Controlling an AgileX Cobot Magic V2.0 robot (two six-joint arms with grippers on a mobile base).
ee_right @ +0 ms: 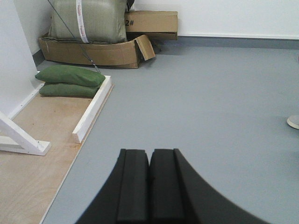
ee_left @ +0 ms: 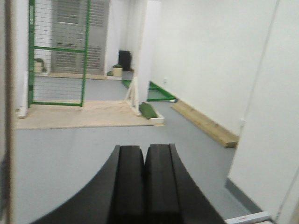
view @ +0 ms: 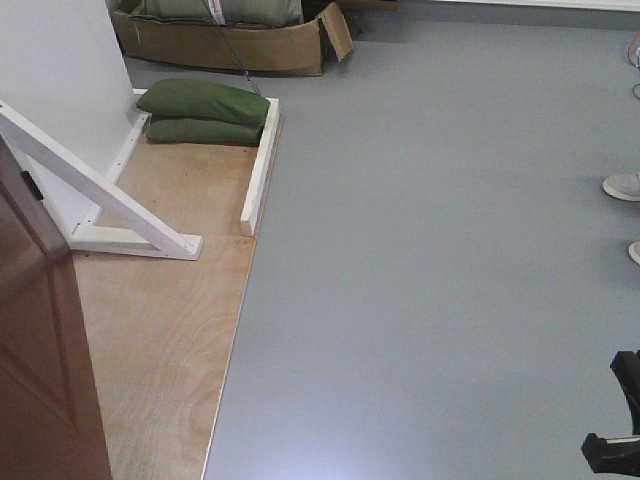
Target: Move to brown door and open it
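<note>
1. Brown door [view: 40, 340]: near left edge, beside white brace [view: 100, 190] on plywood base [view: 170, 300].
2. Left gripper [ee_left: 144, 150]: fingers pressed together, holding nothing.
3. Right gripper [ee_right: 149, 153]: fingers pressed together, holding nothing.

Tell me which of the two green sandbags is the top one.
The fuller, brighter green sandbag: it rests on the flatter, darker sandbag, which lies directly on the plywood base.

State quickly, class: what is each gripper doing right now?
Left black gripper: shut, holding nothing.
Right black gripper: shut, holding nothing.
</note>
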